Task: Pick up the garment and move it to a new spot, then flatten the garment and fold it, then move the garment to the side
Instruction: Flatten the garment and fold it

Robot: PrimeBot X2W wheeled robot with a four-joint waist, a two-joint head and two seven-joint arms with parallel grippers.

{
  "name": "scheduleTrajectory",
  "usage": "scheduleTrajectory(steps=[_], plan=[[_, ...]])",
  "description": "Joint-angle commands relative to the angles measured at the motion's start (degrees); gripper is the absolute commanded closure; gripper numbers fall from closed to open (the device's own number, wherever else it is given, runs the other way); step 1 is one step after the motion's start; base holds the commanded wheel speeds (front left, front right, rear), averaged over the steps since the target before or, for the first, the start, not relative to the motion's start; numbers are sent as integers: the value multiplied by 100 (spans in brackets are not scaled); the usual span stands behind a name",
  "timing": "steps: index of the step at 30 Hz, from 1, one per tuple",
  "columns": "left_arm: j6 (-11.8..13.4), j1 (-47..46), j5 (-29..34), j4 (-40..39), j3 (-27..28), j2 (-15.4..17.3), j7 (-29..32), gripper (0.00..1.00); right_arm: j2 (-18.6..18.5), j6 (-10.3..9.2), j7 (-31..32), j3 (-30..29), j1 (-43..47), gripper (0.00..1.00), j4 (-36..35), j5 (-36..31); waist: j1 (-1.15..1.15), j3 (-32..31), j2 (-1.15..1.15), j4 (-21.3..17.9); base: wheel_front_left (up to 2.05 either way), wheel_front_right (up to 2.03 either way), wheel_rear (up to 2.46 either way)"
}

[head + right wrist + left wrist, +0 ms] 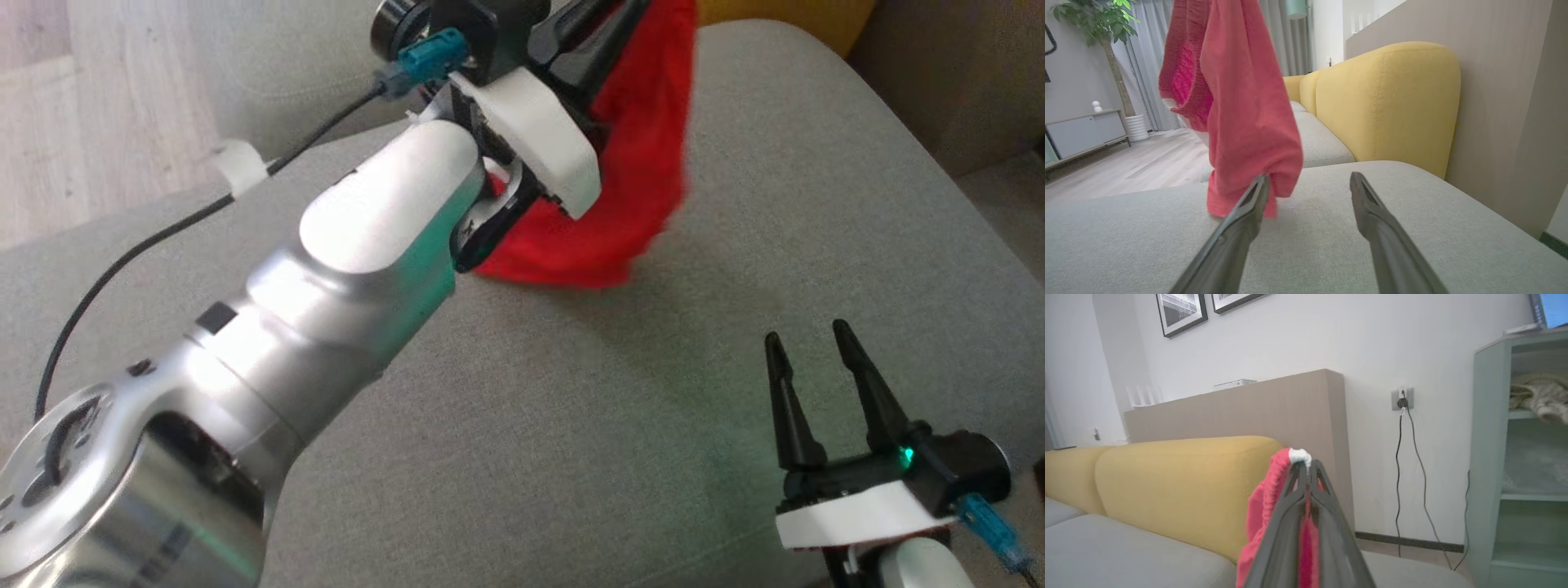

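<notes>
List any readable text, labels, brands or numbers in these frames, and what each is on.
No text can be read.
White tag on the red garment, at the tips of the left end effector: no print legible.
Framed pictures: blurred, no lettering to make out.

Three cameras around one sofa seat: the head from above, the two wrists from low.

The head camera looks steeply down on the grey seat cushion (571, 425) from close, and the left arm (367, 245) crosses from 7 o'clock to 12 o'clock. The left wrist camera looks almost level along the left gripper (1305, 467) toward the wall, with the yellow backrest (1180, 486) at 9 o'clock. The right wrist camera sits low over the cushion and looks along the right gripper (1308, 179); there the backrest is at 2 o'clock. All three views share the red garment (645, 163) and the cushion.
</notes>
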Motion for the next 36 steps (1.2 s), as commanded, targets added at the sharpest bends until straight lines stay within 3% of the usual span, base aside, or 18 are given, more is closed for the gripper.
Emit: scheduleTrajectory(steps=[1, 6, 7, 14, 17, 24, 30, 36], plan=[[-14, -96, -173, -272, 236, 243, 4, 100, 5, 43, -36, 55, -42, 0, -230, -59, 1, -71, 0, 106, 0, 0, 0], [29, 795, -633, -963, 258, 987, 265, 100, -7, 43, -36, -90, 36, 0, -369, -98, 1, -23, 0, 515, 0, 0, 0], [29, 795, -633, -963, 258, 987, 265, 100, -7, 43, -36, -90, 36, 0, -369, -98, 1, -23, 0, 515, 0, 0, 0], [626, 2470, -981, -1853, 194, 2435, 498, 100, -80, 43, -36, -324, -86, 0, -374, 152, 1, 354, 0, 1262, 0, 0, 0], [784, 2592, -831, -1986, 167, 2729, 437, 100, -199, 43, -36, -293, -283, 0, -162, 362, 1, 499, 0, 1467, 0, 0, 0], [985, 2375, -501, -2106, 155, 2838, 321, 100, -748, 43, -36, -59, -1013, 0, 836, 697, 1, 780, 0, 1804, 0, 0, 0], [1005, 2210, -388, -2120, 121, 2746, 304, 100, -1296, 43, -36, 587, -1561, 0, 1868, 725, 1, 926, 0, 1964, 0, 0, 0], [996, 2108, -311, -2106, 80, 2672, 281, 100, -1614, 43, -36, 1289, -1853, 0, 2295, 862, 1, 1005, 0, 2061, 0, 0, 0]])
